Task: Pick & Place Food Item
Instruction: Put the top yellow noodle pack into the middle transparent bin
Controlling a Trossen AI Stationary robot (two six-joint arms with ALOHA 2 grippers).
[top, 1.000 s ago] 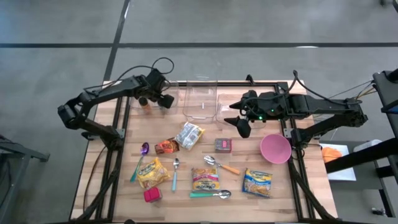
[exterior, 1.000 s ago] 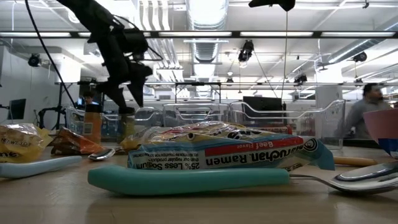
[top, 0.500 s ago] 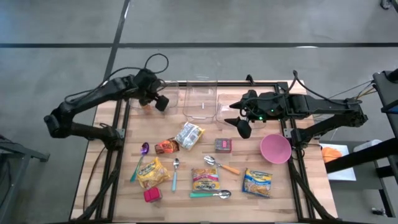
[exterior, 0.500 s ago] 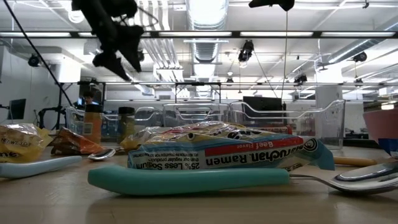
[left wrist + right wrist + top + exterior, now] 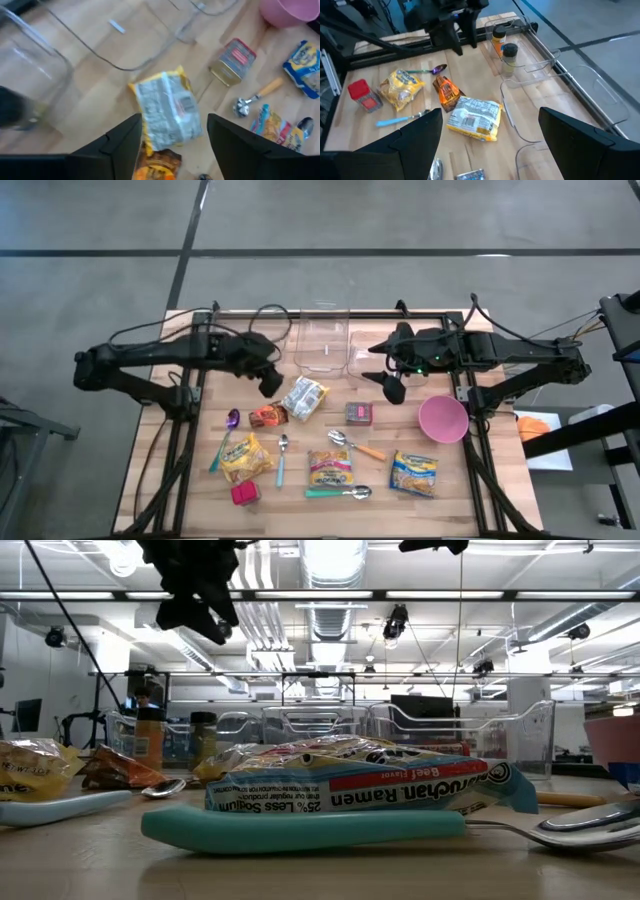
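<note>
Nearest edge of the wooden slatted table (image 5: 470, 490):
- Teal-handled metal spoon (image 5: 337, 492), lying flat.
- Small red lidded container (image 5: 245, 494), at the left.

Next row back:
- Orange-and-red printed ramen packet (image 5: 330, 466), just behind the teal-handled spoon.
- Crumpled yellow snack bag (image 5: 245, 457), at the left.
- Blue-and-yellow noodle packet (image 5: 413, 473), at the right.
- Light-blue-handled spoon (image 5: 282, 460), between the yellow bag and the ramen packet.
- Purple-bowled spoon with a green handle (image 5: 228, 430), beside the left rail.
- Orange-handled metal spoon (image 5: 355, 445), set at a slant.

Middle of the table:
- Orange-brown candy wrapper (image 5: 268, 416).
- Silver-and-yellow noodle packet (image 5: 305, 396), flat on the wood just beside the candy wrapper, touched by neither arm.
- Small red-and-grey tin (image 5: 360, 413).
- Pink plastic bowl (image 5: 443, 419), upright, at the right.

Above the middle:
- Left gripper (image 5: 268, 383), raised well off the table, pointing downward, just beside the noodle packet's far left corner. Fingers moderately apart, nothing between them; noodle packet seen past the gap in the left wrist view.
- Right gripper (image 5: 392, 387), raised over the front part of the right-hand clear bin. Fingers wide apart, holding nothing.

Far edge:
- Clear plastic bins (image 5: 322, 345), open-topped.
- Two spice jars (image 5: 503, 44), both dark-lidded, one with an orange body, standing upright inside the left bin.
</note>
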